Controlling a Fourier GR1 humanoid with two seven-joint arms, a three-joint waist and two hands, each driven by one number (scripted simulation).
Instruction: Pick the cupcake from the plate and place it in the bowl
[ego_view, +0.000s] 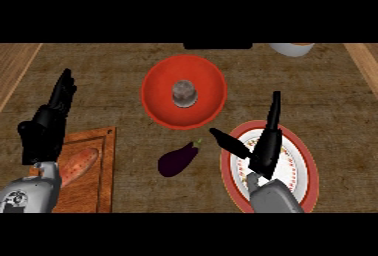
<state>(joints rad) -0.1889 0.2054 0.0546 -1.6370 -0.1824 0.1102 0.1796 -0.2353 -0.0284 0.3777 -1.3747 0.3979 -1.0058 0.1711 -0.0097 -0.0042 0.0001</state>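
We see cupcake (184, 93) in red bowl (159, 95); right hand (264, 150) open over plate (308, 170), left hand (46, 125) resting.

Bare counter between plate (308, 165) and bowl (159, 100) – only the eggplant (177, 160) lies nearby, left of that lane

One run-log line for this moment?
cupcake: in red bowl | plate: no cupcake | right hand: open above plate | left hand: open, resting
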